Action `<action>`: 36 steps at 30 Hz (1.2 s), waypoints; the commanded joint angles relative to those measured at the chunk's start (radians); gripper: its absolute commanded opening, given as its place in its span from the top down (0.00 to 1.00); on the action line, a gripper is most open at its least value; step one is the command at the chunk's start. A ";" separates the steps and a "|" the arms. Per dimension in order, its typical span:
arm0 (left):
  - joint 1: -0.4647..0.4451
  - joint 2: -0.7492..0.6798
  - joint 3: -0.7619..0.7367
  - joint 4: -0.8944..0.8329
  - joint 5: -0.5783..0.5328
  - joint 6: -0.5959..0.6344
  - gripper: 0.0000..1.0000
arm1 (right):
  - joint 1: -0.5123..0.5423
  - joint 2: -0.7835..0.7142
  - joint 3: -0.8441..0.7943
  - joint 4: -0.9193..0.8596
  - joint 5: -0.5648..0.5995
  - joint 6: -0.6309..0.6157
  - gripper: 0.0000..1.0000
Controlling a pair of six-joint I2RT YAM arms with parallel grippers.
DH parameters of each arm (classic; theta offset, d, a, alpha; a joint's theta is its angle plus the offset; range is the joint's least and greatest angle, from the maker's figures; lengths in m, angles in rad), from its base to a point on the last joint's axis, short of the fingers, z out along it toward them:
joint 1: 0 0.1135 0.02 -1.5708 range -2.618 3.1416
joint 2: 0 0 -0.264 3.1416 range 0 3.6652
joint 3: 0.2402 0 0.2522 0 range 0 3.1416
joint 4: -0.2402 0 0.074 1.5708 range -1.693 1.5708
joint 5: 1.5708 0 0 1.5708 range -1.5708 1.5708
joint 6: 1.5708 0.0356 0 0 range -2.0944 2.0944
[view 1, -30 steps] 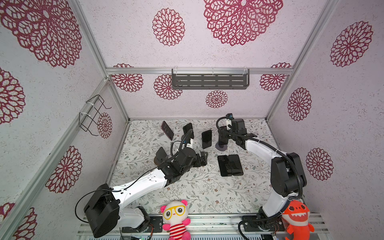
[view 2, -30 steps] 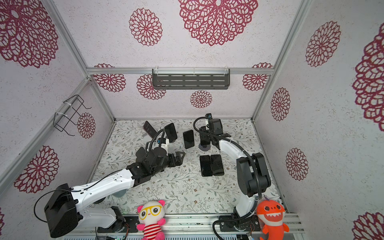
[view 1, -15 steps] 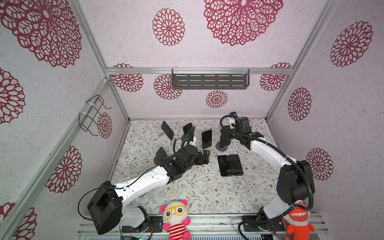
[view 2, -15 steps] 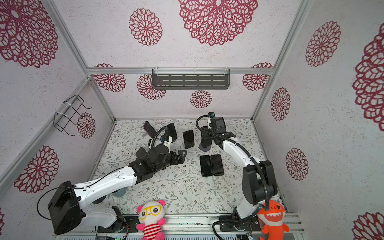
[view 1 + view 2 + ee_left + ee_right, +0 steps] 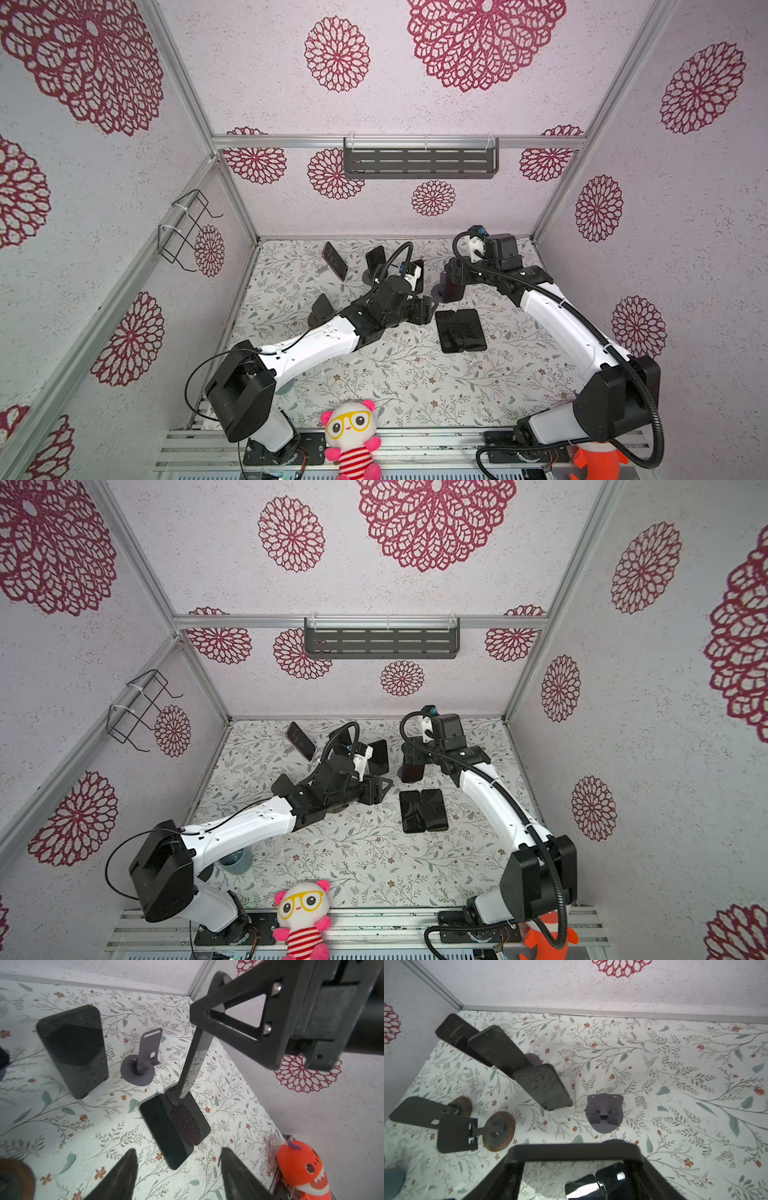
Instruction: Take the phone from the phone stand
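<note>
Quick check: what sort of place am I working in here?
Probably a staged robot test booth: flower-print walls on metal framing, a floral table holding phones and stands, and plush toys at the front.

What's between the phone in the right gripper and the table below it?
The phone hangs clear of the grey stand. Two flat phones lie near its lower end, seemingly under it in the left wrist view. The left gripper hovers beside them, jaws apart.
</note>
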 commanded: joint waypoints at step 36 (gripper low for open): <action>0.050 0.099 0.057 0.044 0.185 -0.118 0.98 | -0.144 -0.171 -0.136 -0.044 -0.156 0.059 0.11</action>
